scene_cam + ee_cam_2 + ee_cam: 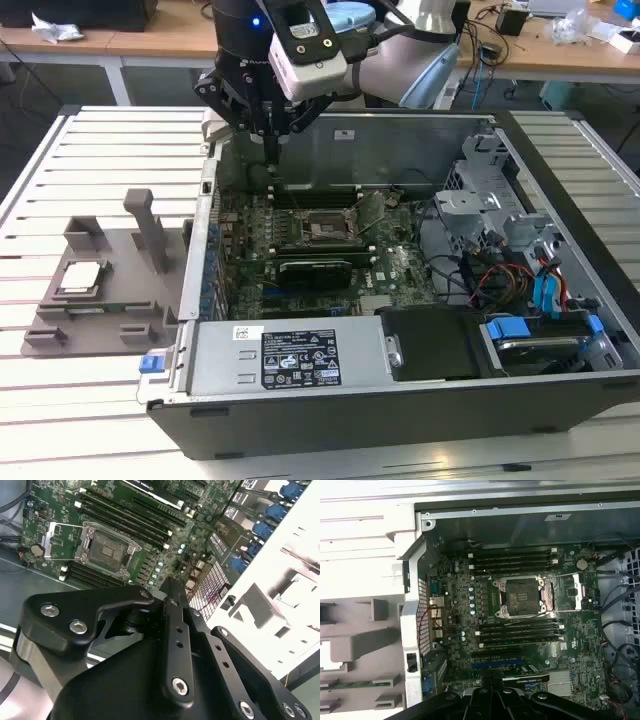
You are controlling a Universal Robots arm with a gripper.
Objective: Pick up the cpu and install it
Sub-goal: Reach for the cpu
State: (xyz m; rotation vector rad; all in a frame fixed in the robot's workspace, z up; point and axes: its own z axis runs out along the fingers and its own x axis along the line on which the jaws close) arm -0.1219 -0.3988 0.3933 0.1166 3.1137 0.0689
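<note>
Your gripper (271, 150) is hovering clenched and empty over the open case (420, 150), while the cpu (80, 278) is sitting in its grey holder (140, 305) (exterior view's left). I'm judging a square, level approach matters most.

Black-and-white printed sticker (300, 358) on light-grey metal panel of open dark-grey computer case (400, 415): print present, none legible.

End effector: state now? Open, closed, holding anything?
End effector: closed, holding nothing, above the case; the cpu lies on the tray.
</note>
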